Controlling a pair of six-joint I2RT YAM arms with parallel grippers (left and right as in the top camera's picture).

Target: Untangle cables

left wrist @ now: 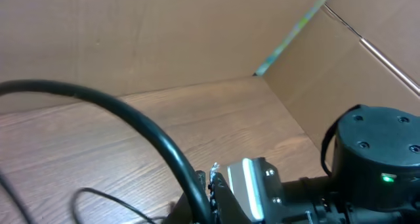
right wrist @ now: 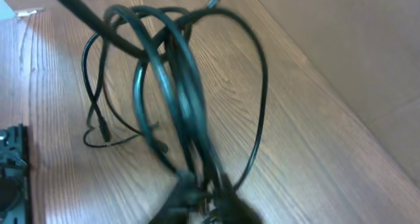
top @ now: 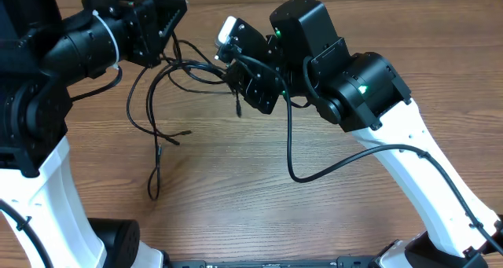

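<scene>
Glossy black cable (left wrist: 141, 124) arcs left edge to bottom centre; thin black cable loop (left wrist: 98, 194) lower left; wood-grain tabletop (left wrist: 72, 152); round black housing (left wrist: 377, 148) right.

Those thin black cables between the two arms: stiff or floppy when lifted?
Probably floppy: the cables hang in loose, drooping loops. Likely light, being so thin. Their loops overlap, so pulling one would probably drag others.

In the right wrist view the cables (right wrist: 177, 99) are blurred. The jaws at the bottom edge are only a dark smear, so you cannot see where they meet the strands. From overhead, the left gripper (top: 161, 48) and the right gripper (top: 240, 81) cover their own jaws. In the left wrist view a dark cord (left wrist: 59, 88) is out of focus and cut by the left edge.
</scene>
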